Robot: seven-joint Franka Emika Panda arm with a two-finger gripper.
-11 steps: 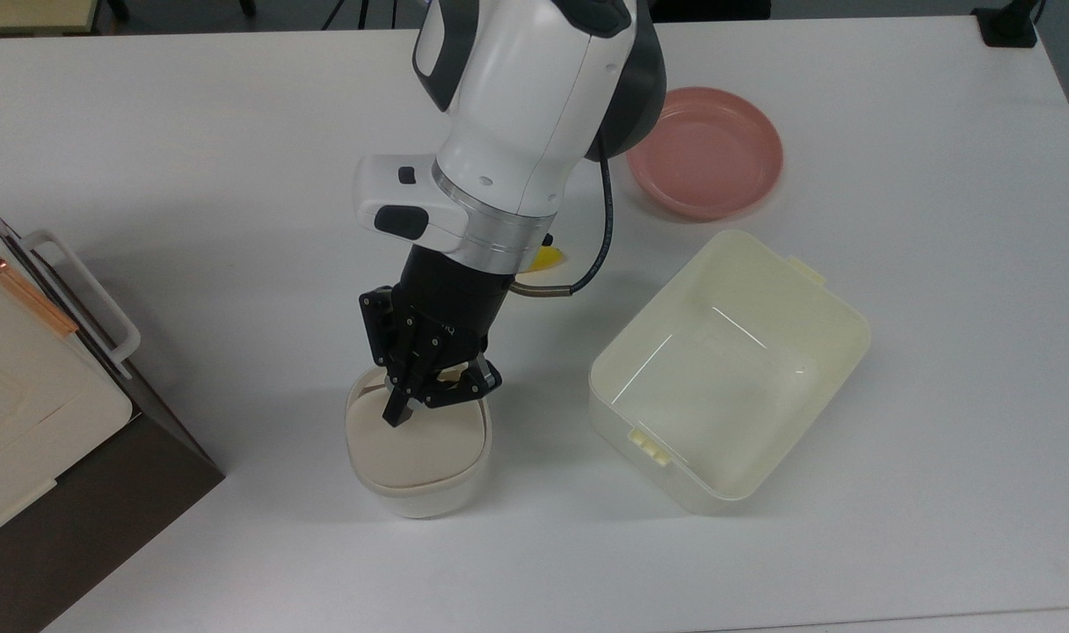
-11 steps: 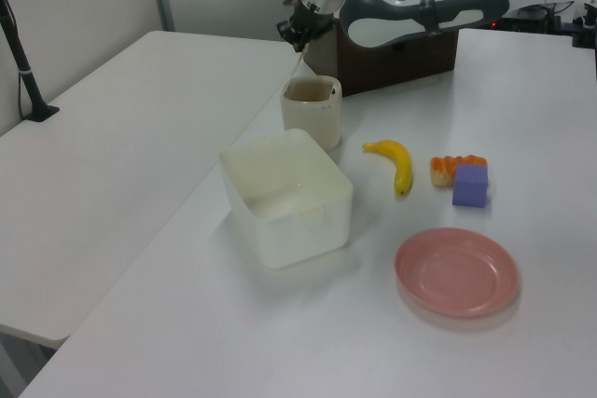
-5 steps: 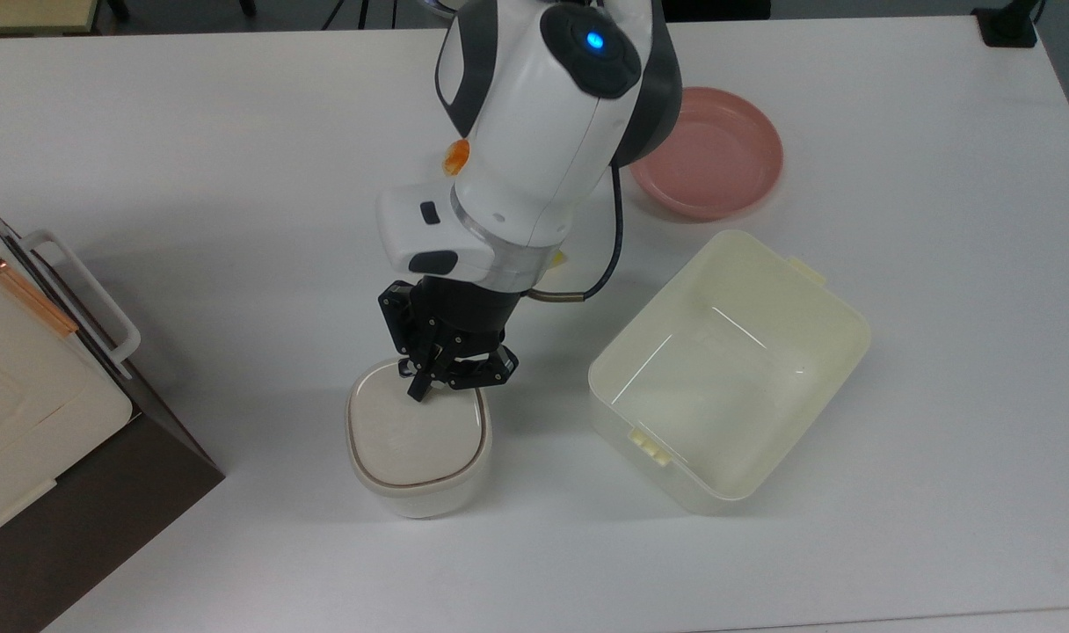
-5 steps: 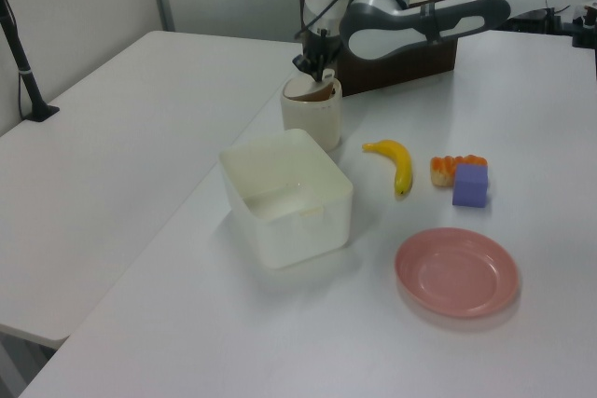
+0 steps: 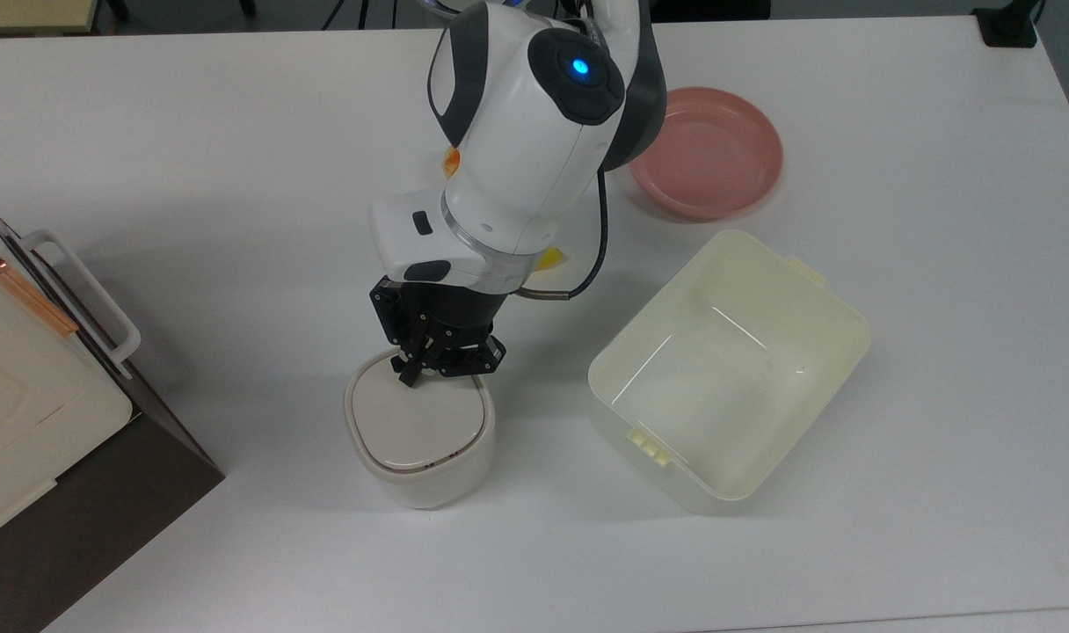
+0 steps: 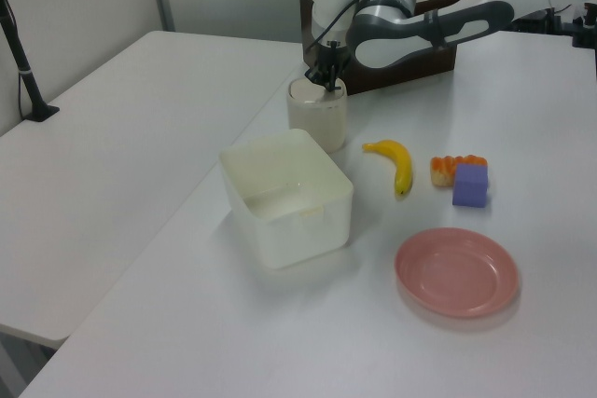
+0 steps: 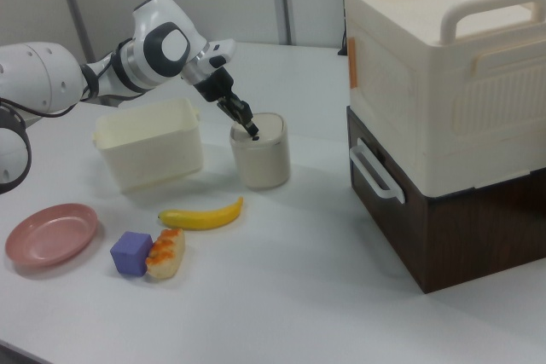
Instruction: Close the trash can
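Fingers pressed onto the bin's lid, lid down flat.

The bin (image 5: pixel 420 440) stands on the white surface (image 5: pixel 192 158) between the stacked boxes (image 7: pixel 444 108) and the cream tub (image 5: pixel 728 369), near both but touching neither. Its beige lid (image 5: pixel 416 418) lies level in the rim, a thin dark seam showing along the edge nearest the top view's bottom. The gripper (image 5: pixel 411 376) comes down tilted from the arm (image 5: pixel 517 149), its black fingers (image 7: pixel 253 134) close together with nothing between them, tips on the lid at the edge towards the top view's top. In the right view a banana (image 7: pixel 202 215), a purple block (image 7: pixel 130 253) and a bread-like piece (image 7: pixel 166 253) lie in front of the bin, a pink plate (image 7: pixel 49 233) further to the right view's left.
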